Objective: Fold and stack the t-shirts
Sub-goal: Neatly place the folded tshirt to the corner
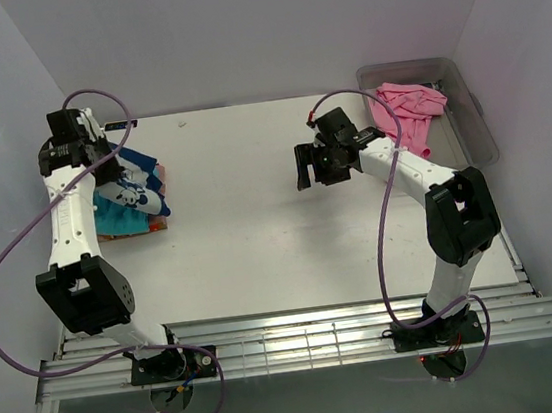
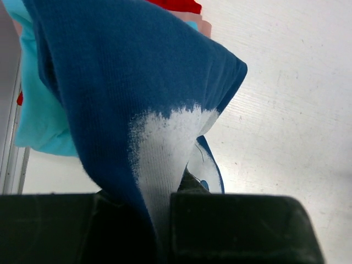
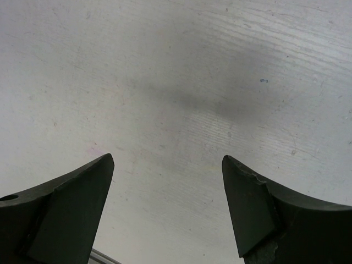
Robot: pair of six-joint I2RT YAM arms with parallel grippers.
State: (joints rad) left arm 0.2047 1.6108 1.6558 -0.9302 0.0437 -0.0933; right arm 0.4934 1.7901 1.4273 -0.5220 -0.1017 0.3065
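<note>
Navy t-shirt [image 2: 126, 82], pinched by one thin fold in the left claw [image 2: 165, 220] over the turquoise t-shirt [image 2: 38, 110] at the left edge of the counter [image 1: 260, 239], could be pulled loose and dropped crumpled, while the right claw [image 3: 168, 165] is held wide and empty.

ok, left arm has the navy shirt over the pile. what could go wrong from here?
1. The left gripper pinches only a bunched bit of the navy t-shirt. It may slip, or land crumpled on the turquoise t-shirt and mess up the stack.
2. The pink t-shirt lies heaped in the clear plastic tub. The open right gripper, over the bare table, might drag the tub when pulling it out.
</note>
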